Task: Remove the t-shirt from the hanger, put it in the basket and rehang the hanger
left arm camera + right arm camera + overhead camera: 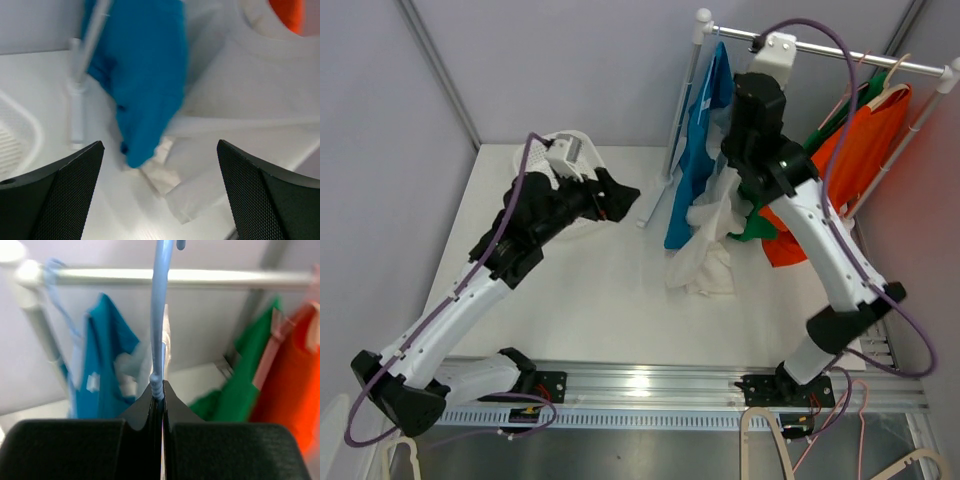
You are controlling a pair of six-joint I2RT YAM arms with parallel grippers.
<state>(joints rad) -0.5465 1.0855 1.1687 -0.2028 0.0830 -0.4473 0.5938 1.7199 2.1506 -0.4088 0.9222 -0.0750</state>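
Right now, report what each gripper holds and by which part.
The right gripper is shut on the light-blue hanger, clamping its thin neck below the hook. The left gripper is open and holds nothing.

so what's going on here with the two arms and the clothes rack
The right gripper is shut on the neck of a pale blue hanger, just below the rail of the rack. The white t-shirt sags down beside a blue t-shirt, its lower end crumpled on the table. The left gripper is open, left of the shirts and pointed at them, holding nothing. Whether the white shirt is fully off the hanger can't be told.
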